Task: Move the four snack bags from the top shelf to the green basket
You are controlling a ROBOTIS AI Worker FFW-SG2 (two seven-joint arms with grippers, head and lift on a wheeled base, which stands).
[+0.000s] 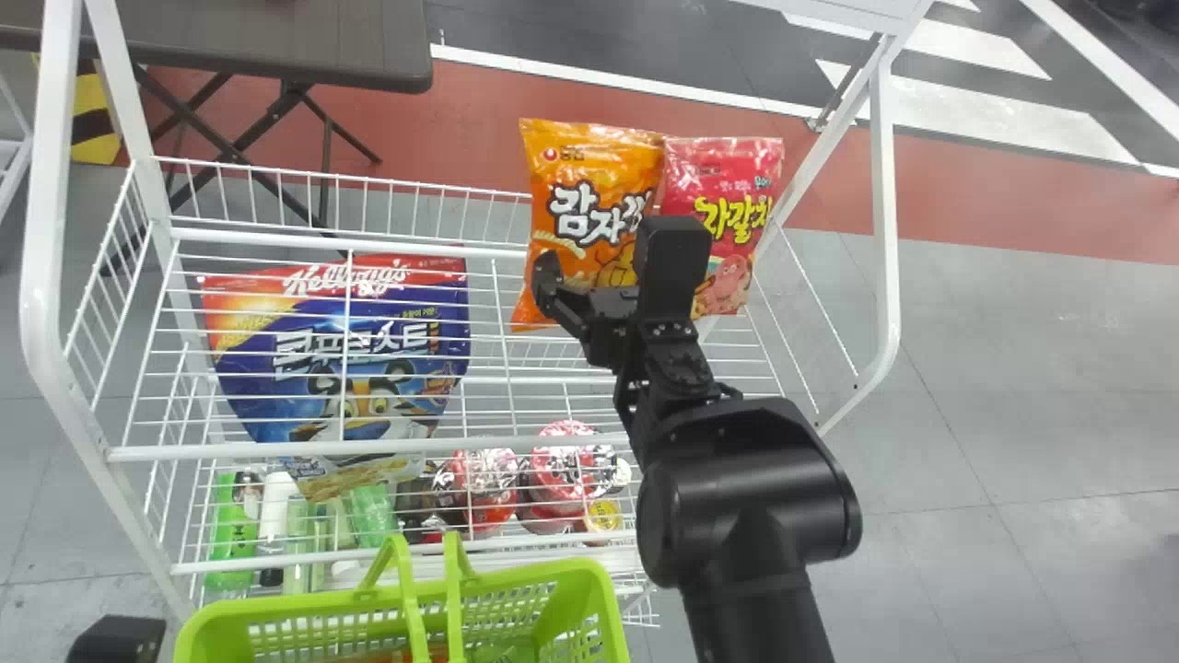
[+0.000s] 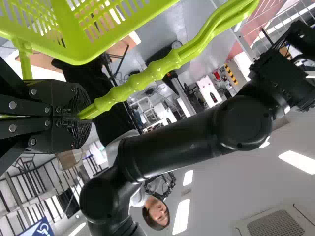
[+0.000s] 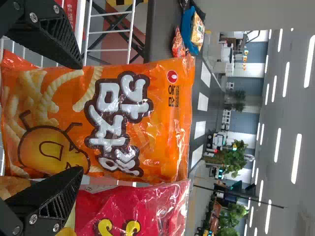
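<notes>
Facing the orange bag (image 1: 599,166) beside the pink bag (image 1: 737,175) on the top shelf (image 1: 230,450), your right gripper (image 1: 611,253) spreads its fingers wide, empty. Your left gripper (image 2: 82,115) clamps the basket's (image 1: 285,603) handle (image 2: 147,77).

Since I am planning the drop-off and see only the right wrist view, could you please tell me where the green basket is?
Observer: In the head view, the green basket is at the bottom edge, in front of the white rack and to the left of the right arm.

Operator: Thank you. Would you kindly tell me whether anything is holding it?

Observer: Yes, in the left wrist view the left claw is closed on its handle.

Operator: And could you say whether anything lies inside it?

Observer: The head view shows something orange in it, cut off by the picture's bottom edge; I cannot tell what it is.
</notes>
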